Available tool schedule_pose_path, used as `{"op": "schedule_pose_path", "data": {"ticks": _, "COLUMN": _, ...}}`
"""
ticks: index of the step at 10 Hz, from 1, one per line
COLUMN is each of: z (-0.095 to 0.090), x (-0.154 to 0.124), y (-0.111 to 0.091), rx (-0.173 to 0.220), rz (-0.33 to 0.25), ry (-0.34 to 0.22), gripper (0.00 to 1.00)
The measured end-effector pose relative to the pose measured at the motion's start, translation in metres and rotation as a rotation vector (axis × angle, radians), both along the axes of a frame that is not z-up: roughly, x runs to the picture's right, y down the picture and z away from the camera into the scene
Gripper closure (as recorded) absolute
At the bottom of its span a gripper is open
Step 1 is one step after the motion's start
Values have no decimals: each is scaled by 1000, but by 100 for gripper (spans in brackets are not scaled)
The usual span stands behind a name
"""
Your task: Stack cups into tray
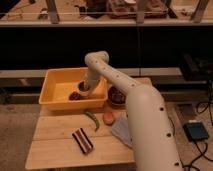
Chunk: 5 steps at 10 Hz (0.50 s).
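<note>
I've got the arm reaching from the right side over the tray (52,95), which sits at the far-left corner of the surface (55,135). Pincer (85,88) is down inside the tray, against its right half, opening to let go of the cream cup (85,86); the cup's dark mouth faces up and slightly toward me.

Key relation: the reddish-brown cup (75,95) lies on the tray floor just left of and slightly below the cream cup, near but I can't tell if touching. My read is the next move is to finish opening and leave the cream cup where it is. Both are round, so no long axis to align. Only one arm here.

Risk as I judge it: brown cup is low and light, a knock may skid it toward the tray wall.

Off task: dark red bowl (116,95) just right of the tray, green pepper (92,119), orange item (108,118), grey cloth (121,131), striped packet (82,140) toward the near edge.
</note>
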<state>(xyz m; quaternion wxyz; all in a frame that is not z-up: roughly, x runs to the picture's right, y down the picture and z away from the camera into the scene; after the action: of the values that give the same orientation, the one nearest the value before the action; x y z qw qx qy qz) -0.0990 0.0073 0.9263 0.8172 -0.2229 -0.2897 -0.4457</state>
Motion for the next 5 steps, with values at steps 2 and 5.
{"op": "schedule_pose_path", "data": {"ticks": 2, "z": 2, "x": 1, "y": 4, "rx": -9, "rz": 11, "ry": 5, "gripper": 26}}
{"op": "schedule_pose_path", "data": {"ticks": 5, "z": -5, "x": 2, "y": -2, "rx": 18, "rz": -2, "ry": 30, "gripper": 20}}
